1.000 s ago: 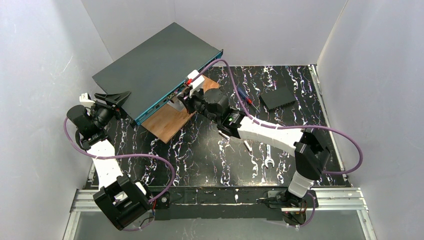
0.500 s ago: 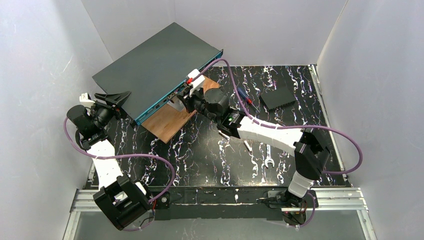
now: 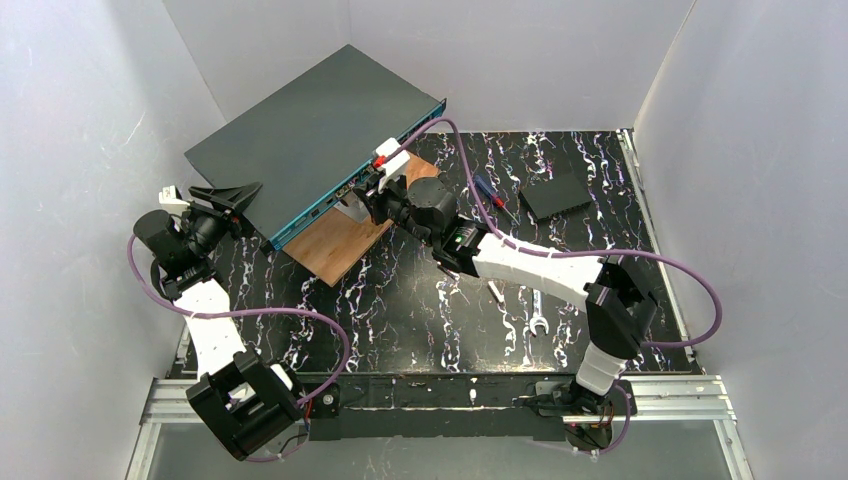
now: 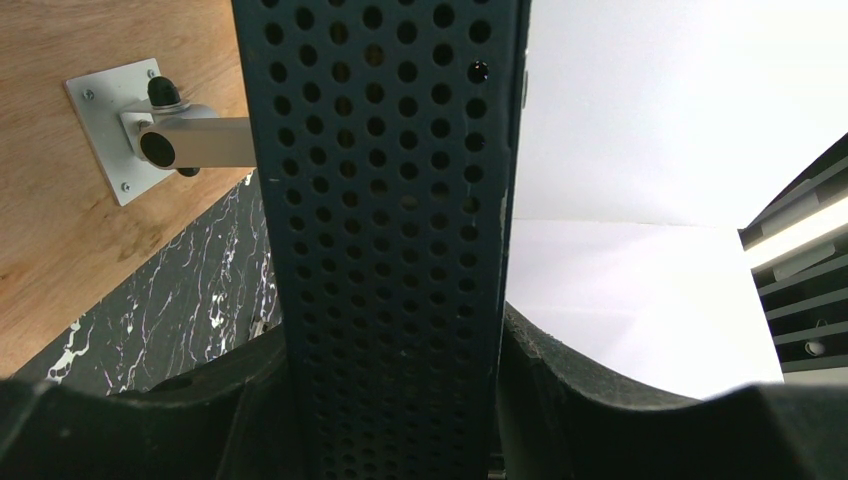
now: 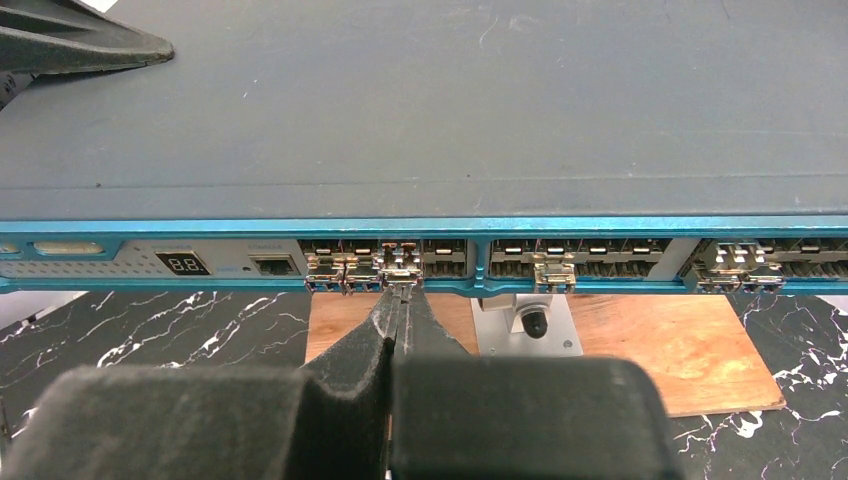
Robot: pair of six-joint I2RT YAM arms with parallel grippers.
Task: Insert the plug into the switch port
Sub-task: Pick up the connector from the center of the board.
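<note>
Plug [image 5: 400, 265] sits at a port mouth in the teal front of the switch [image 3: 300, 120], which I see propped at 11 o'clock over the counter [image 3: 420, 310] | right gripper [image 5: 398, 300]: jaws pinched almost closed on the plug's tail | left gripper [image 3: 232, 193]: jaws clamp the switch's perforated end, 9 o'clock side.

The large flat dark grey metal switch [image 3: 310, 125] fills the far-left corner of the black marbled worktop [image 3: 400, 310], raised over a brown wooden board [image 3: 335, 250]. A silver metal bracket [image 5: 555, 330] partly blocks the gap beneath its teal port edge. The left gripper [image 3: 232, 195] clamps the switch end nearest the left edge; the right gripper [image 5: 398, 300], fingers pressed together, occupies the port approach. The centre is open. A small flat black square box [image 3: 556, 195] lies toward the far-right corner.
</note>
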